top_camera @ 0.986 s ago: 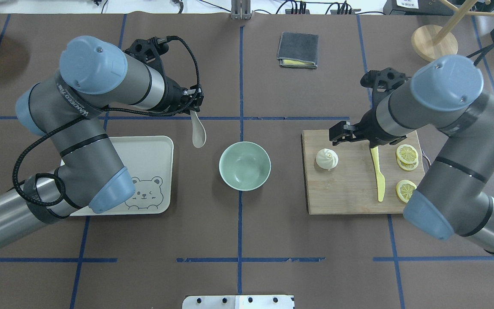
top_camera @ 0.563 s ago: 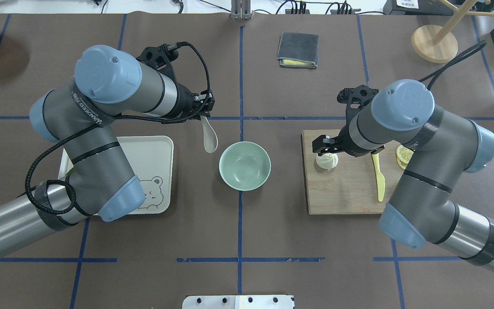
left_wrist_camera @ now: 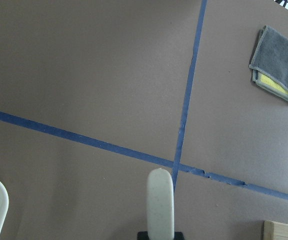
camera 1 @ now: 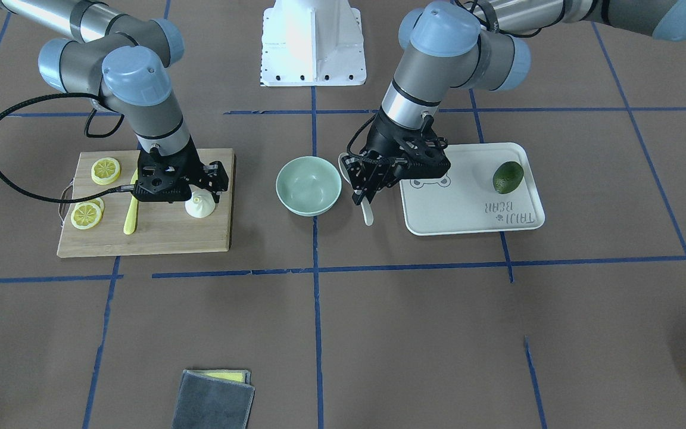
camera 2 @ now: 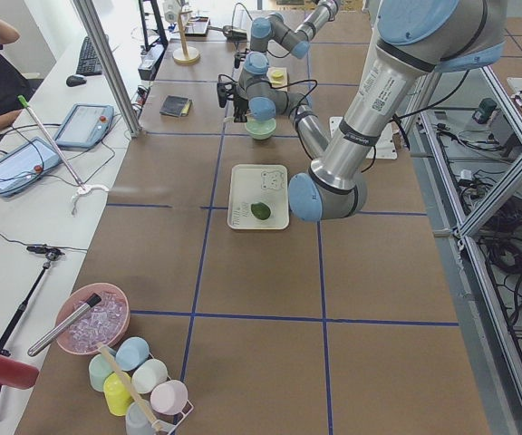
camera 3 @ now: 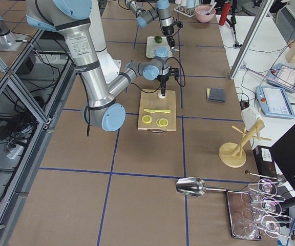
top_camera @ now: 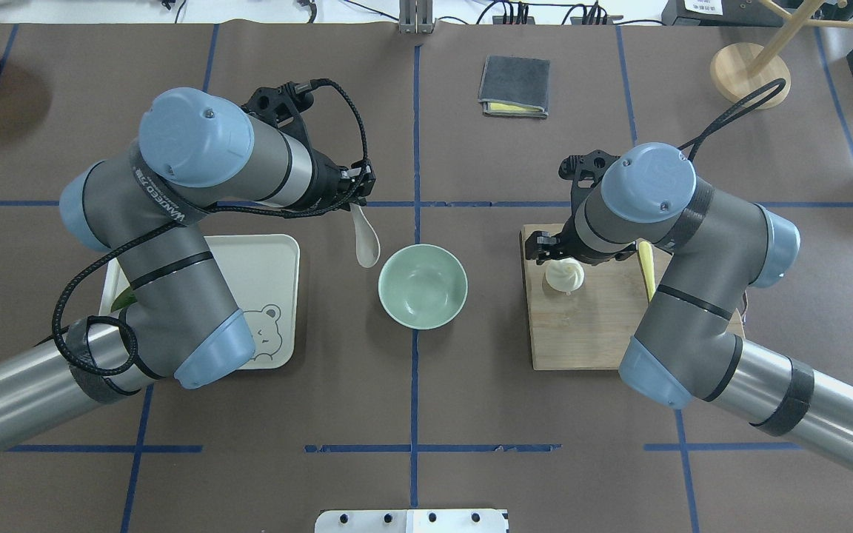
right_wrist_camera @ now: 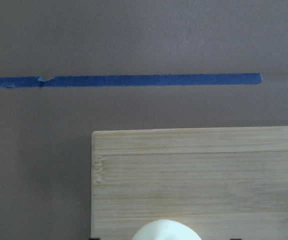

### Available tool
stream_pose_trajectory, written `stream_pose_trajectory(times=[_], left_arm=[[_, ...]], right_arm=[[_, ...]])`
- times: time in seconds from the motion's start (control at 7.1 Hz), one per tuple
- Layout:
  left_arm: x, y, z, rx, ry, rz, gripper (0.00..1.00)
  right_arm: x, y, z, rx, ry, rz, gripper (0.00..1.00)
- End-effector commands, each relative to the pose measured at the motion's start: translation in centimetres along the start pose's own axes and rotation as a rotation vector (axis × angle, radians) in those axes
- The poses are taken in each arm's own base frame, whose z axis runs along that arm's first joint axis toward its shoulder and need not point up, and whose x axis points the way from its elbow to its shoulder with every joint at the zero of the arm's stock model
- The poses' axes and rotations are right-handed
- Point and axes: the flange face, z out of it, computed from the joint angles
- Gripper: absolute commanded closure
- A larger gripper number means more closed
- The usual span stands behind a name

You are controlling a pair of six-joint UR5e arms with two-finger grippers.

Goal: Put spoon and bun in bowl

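Observation:
My left gripper (top_camera: 356,198) is shut on the handle of the pale spoon (top_camera: 366,244) and holds it above the table, scoop down, just left of the mint-green bowl (top_camera: 389,300). The spoon also shows in the front view (camera 1: 367,213) beside the bowl (camera 1: 286,179), and in the left wrist view (left_wrist_camera: 160,205). The bowl is empty. My right gripper (top_camera: 561,255) is open and low over the white bun (top_camera: 566,277) on the wooden cutting board (top_camera: 589,333). The right wrist view shows the bun (right_wrist_camera: 166,231) between the spread fingers, not touching them.
A yellow knife (camera 1: 131,214) and lemon slices (camera 1: 106,170) lie on the cutting board behind the right gripper. The white bear tray (camera 1: 468,211) holds a green fruit (camera 1: 508,177). A folded grey cloth (top_camera: 514,85) lies at the far side.
My left arm carried the spoon right, closer to the bowl. My right gripper moved left and down from beside the knife to straddle the bun.

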Motion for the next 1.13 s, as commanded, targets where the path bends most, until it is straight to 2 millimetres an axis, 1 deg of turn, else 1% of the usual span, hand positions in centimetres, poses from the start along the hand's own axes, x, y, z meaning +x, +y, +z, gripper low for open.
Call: stream_pose_trajectory(times=[0.0, 0.28, 0.42, 0.56, 0.7, 0.85, 0.99], left_arm=[[0.15, 0.04, -0.16, 0.000, 0.004, 0.001, 1.00], [0.56, 0.08, -0.39, 0.001, 0.011, 0.003, 1.00], [0.66, 0.08, -0.43, 0.001, 0.013, 0.003, 1.00], [0.75, 0.10, -0.47, -0.001, 0.014, 0.004, 1.00], [0.81, 0.09, -0.44, -0.001, 0.014, 0.004, 1.00], [0.81, 0.11, -0.44, -0.002, 0.015, 0.004, 1.00], [0.81, 0.11, -0.44, -0.002, 0.015, 0.002, 1.00]], right_arm=[[0.19, -0.18, 0.67, 0.001, -0.015, 0.002, 0.13], [0.16, -0.04, 0.45, -0.005, -0.016, 0.003, 0.12], [0.24, 0.15, 0.75, -0.013, -0.011, 0.004, 0.13], [0.34, 0.35, 1.00, -0.018, -0.007, 0.005, 0.24], [-0.02, 0.33, 0.64, -0.016, -0.016, 0.004, 0.55], [-0.03, 0.33, 0.63, -0.016, -0.016, 0.004, 0.88], [-0.10, 0.32, 0.38, -0.017, -0.022, 0.004, 1.00]])
